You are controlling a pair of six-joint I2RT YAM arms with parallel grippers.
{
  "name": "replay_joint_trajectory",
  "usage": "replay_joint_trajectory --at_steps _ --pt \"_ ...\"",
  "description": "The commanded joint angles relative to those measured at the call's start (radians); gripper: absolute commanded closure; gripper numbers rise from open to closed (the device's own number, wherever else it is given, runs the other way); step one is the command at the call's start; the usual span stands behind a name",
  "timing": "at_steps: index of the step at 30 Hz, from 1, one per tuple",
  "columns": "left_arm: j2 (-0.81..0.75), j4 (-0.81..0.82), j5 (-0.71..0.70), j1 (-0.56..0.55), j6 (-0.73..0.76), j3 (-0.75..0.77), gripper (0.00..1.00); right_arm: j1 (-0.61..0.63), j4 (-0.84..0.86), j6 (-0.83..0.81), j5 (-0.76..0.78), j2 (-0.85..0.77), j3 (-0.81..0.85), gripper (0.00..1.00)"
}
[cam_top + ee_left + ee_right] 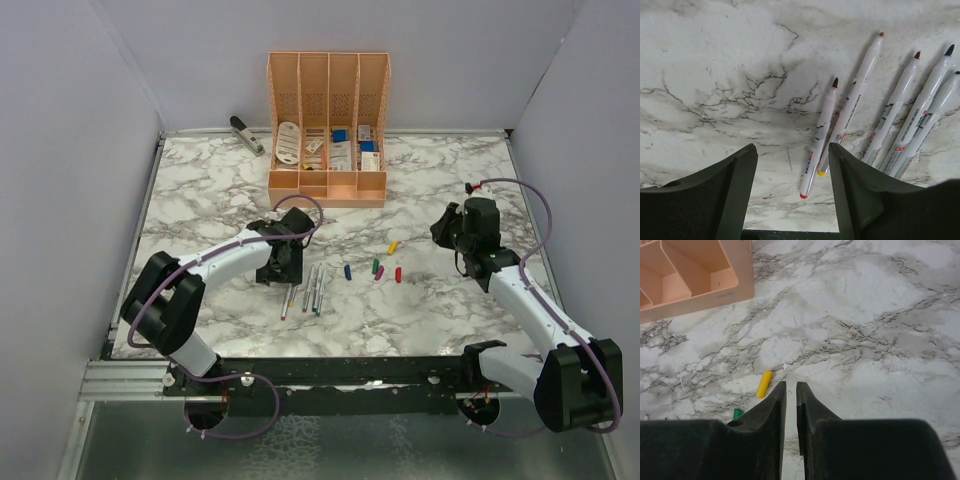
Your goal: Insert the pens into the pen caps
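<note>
Left wrist view: lower ends of three right-hand pens [892,106] hidden behind jaw; outermost cut by frame edge. Right wrist view: green cap [738,413] mostly hidden behind jaw; organiser [695,297] cropped at frame corner.

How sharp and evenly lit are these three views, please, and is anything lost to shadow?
Top external: soft, even light, faint shadows; the pens and pen caps are tiny but distinct. Left wrist: pens crisp, slight shadows beside them; the left gripper is dark, with little detail. Right wrist: marble tabletop and yellow cap sharp; the right gripper is near-black, half hiding the green cap.
</note>
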Motion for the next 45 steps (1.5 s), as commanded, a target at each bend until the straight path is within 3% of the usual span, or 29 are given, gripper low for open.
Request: replay_joint_trajectory --at_steps 1,28,45 --pt "0.028 0.013 0.01 -0.003 0.014 0.046 0.38 -0.001 0.011 -0.006 -0.017 0.005 0.027 0.85" --pt "0.088 0.013 -0.022 -0.003 0.036 0.049 0.39 0.0 0.0 -0.003 -0.05 0.015 0.023 0.85" --pt "0.032 0.025 0.074 -0.004 0.04 -0.044 0.52 0.0 0.004 -0.002 -0.08 0.042 0.038 0.85"
